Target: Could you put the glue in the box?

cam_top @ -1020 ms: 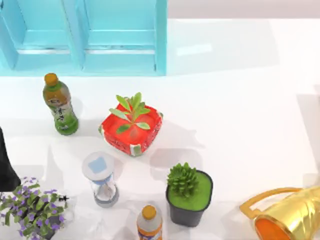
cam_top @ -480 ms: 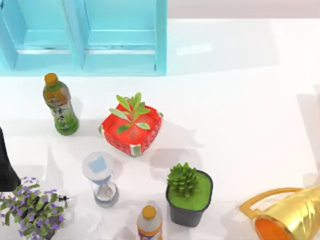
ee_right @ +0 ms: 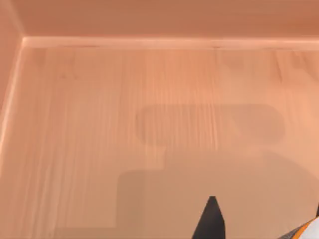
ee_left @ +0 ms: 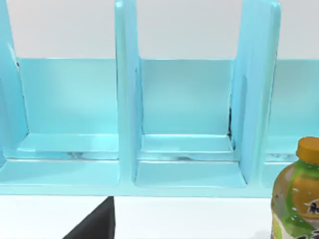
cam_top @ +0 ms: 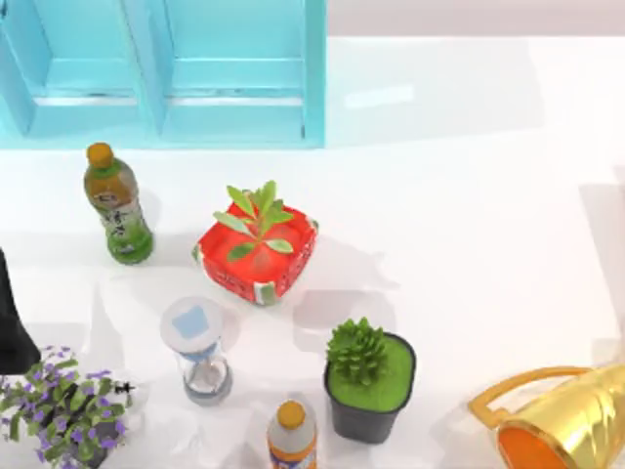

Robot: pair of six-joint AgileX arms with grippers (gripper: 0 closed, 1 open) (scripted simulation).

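No visible change across the top views: every item on the table [cam_top: 469, 195] unmoved.

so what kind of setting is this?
Likely a rendered, cluttered tabletop test scene: a white table with a blue shelf unit, potted plants, a tea bottle and a wooden box.

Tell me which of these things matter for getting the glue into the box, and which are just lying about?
For the job: wooden box, seen from the right wrist; a white-and-orange sliver there, possibly the glue.

Lying about: green-tea bottle, red planter, hourglass, potted succulent, purple flowers, gold can, blue shelf, second orange-capped bottle. Left arm parked at left edge.
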